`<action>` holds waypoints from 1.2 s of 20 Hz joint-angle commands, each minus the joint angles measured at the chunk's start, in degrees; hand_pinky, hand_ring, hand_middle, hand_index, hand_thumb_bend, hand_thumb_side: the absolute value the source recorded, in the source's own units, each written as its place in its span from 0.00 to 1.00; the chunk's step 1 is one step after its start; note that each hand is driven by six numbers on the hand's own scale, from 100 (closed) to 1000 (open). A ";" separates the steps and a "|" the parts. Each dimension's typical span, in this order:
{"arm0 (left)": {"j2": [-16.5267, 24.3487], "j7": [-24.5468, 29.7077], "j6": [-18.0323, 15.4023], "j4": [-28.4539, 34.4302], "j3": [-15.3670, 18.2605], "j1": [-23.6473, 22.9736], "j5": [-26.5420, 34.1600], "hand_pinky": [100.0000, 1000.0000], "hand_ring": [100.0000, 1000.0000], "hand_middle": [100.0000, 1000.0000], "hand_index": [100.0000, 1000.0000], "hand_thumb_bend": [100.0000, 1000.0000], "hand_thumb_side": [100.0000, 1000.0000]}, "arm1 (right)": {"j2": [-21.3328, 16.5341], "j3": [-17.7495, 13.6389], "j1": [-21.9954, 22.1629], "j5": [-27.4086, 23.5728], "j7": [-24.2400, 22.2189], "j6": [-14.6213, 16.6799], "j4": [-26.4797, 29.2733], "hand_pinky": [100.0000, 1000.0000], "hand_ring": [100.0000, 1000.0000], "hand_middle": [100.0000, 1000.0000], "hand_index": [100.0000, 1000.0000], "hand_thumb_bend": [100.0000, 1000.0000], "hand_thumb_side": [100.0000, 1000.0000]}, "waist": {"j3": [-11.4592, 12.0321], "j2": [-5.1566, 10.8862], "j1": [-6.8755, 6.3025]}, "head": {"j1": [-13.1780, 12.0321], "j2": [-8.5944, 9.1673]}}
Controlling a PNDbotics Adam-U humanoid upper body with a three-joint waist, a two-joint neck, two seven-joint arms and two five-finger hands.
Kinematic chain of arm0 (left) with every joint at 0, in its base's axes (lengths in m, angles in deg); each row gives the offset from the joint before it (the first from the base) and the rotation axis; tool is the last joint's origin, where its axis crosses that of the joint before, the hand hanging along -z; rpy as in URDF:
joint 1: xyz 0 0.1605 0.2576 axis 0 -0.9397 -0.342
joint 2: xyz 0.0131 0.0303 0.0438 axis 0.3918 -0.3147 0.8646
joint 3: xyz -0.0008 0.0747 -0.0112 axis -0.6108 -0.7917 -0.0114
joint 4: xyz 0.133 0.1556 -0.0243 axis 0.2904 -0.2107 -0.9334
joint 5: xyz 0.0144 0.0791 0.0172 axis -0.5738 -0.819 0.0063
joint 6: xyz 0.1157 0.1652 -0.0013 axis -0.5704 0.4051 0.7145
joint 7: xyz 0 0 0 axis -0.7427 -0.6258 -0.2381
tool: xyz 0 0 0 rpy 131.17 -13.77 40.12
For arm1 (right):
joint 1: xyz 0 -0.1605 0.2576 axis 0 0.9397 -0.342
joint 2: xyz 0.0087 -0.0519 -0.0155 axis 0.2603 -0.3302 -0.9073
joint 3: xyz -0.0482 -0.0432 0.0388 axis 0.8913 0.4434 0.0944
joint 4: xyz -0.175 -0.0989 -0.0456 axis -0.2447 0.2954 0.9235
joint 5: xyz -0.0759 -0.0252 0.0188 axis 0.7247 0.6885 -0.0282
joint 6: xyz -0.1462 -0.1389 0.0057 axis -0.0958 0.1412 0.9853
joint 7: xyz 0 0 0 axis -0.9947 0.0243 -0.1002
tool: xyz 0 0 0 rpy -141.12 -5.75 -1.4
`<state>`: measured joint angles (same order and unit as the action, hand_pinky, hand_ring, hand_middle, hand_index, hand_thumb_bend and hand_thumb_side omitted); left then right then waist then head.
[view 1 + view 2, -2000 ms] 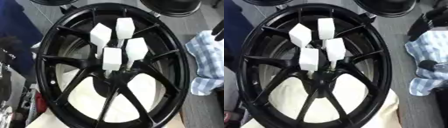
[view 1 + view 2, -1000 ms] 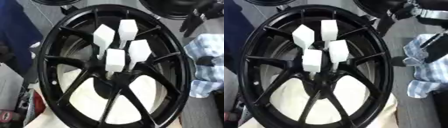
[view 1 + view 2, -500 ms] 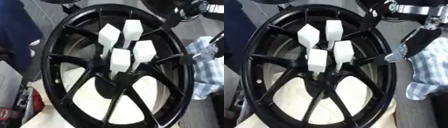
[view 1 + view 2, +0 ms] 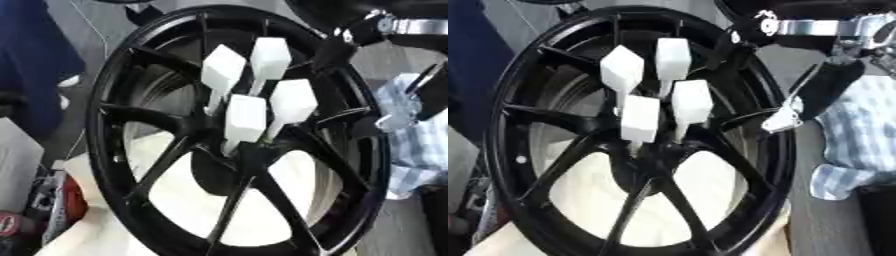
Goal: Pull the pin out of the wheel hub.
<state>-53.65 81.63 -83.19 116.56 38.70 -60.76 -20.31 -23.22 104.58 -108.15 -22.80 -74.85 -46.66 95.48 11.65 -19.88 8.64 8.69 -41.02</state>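
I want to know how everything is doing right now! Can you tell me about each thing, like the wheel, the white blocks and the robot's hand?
Wheel hub: black, lying flat, spokes facing the camera.
White pins: four, all still stuck in the hub, none pulled out.
Right hand: by the wheel's right rim, touching no pin; finger pose unclear.
Checked cloth: crumpled, right of the wheel.
Left hand: not visible.

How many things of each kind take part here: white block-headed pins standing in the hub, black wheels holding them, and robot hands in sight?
White pins: 4
Black wheel: 1
Robot hands, right hand only: 1
Total: 6
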 commanded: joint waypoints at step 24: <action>0.18 0.43 1.01 0.86 -0.78 1.58 -2.62 0.78 0.93 0.66 0.79 0.00 0.75 | 1.71 -0.42 -1.57 -2.02 3.88 -6.41 0.66 0.68 0.76 0.73 0.66 0.53 0.08 | 1.14 -1.54 1.10 | 0.84 1.52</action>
<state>-53.76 82.03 -82.35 116.56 37.99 -59.48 -22.67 -20.52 104.68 -109.14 -24.12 -71.36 -52.65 95.48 12.83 -22.32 10.08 9.28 -40.16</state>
